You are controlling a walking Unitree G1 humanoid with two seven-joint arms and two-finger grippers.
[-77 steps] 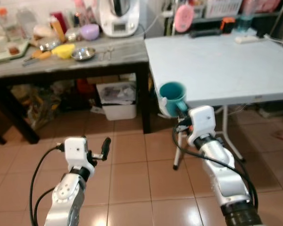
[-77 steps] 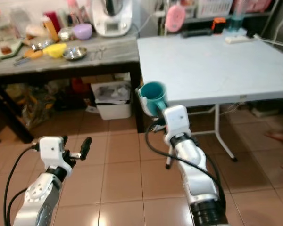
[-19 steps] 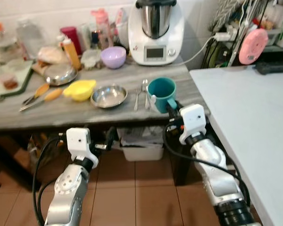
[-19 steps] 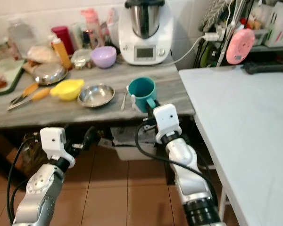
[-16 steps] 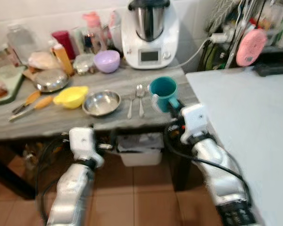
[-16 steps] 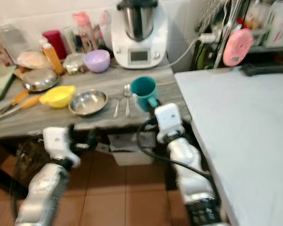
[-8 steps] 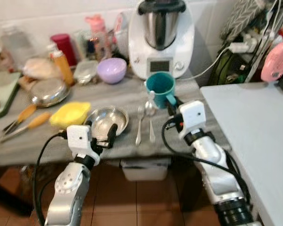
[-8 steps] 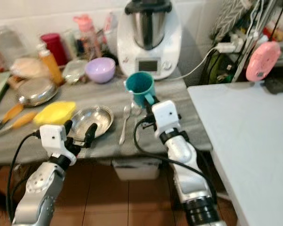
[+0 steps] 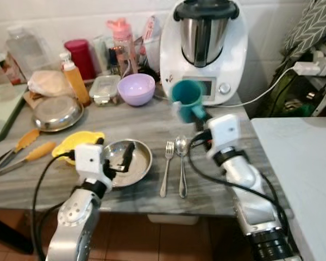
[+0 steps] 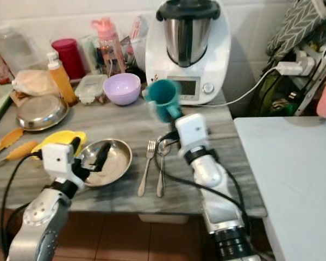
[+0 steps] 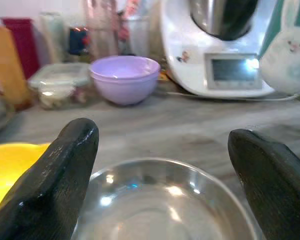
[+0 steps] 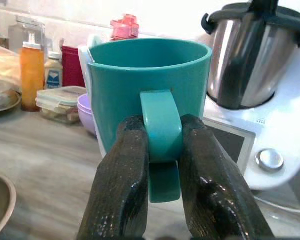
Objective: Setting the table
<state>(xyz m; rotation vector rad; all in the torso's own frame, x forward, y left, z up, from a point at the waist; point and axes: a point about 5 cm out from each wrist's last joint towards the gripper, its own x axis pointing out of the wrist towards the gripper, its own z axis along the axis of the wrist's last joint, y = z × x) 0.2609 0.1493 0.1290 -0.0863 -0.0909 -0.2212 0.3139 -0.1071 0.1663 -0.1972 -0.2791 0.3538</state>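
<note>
A teal mug point(image 9: 187, 99) hangs above the grey counter point(image 9: 146, 125), in front of the white kitchen machine point(image 9: 204, 49). My right gripper point(image 12: 161, 136) is shut on the mug's handle, and the mug stays upright. My left gripper point(image 9: 118, 157) hovers open just over a steel bowl point(image 9: 136, 163); its fingers point(image 11: 55, 185) stand wide apart with the bowl point(image 11: 165, 200) below them. A fork point(image 9: 166, 168) and a spoon point(image 9: 181, 163) lie side by side right of the bowl. A purple bowl point(image 9: 136, 88) sits further back.
A yellow bowl point(image 9: 70, 144), a steel lidded dish point(image 9: 55, 111), tongs point(image 9: 22, 155), an orange bottle point(image 9: 76, 84) and several jars crowd the counter's left and back. The white table point(image 9: 309, 163) begins at the right. A power cable point(image 9: 271, 87) runs along the front of the machine.
The camera has closed in on the grey counter. My left gripper has come up from over the floor to above the steel bowl. The mug stays in my right gripper.
</note>
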